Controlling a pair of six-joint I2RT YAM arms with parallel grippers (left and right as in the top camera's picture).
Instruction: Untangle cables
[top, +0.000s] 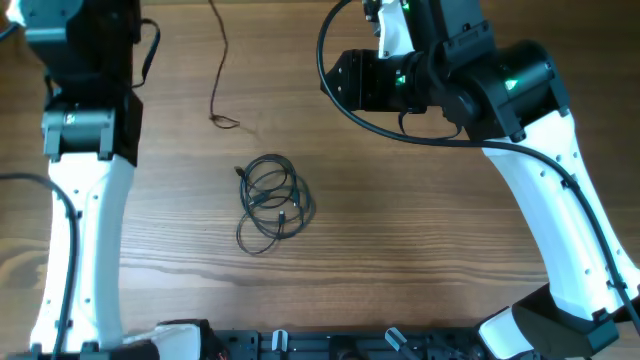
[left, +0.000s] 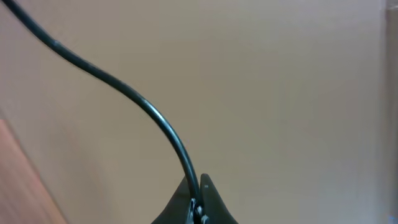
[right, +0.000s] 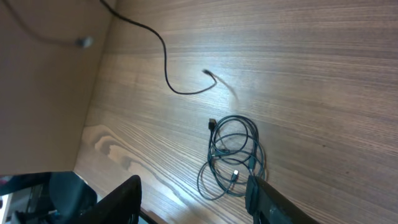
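The tangled cables lay as a small coiled bundle (top: 272, 203) near the middle of the wooden table (top: 420, 220), with a small plug end showing at its upper left edge. A separate loose cord (right: 165, 62) trailed from the far edge of the table and ended in a small hook well apart from the bundle. The right gripper (right: 196, 202) hung above the bundle with its jaws partly open, touching nothing. The left gripper (left: 196, 205) pointed at a plain beige wall (left: 280, 93), its jaws pressed together on a black cord rising from their tip.
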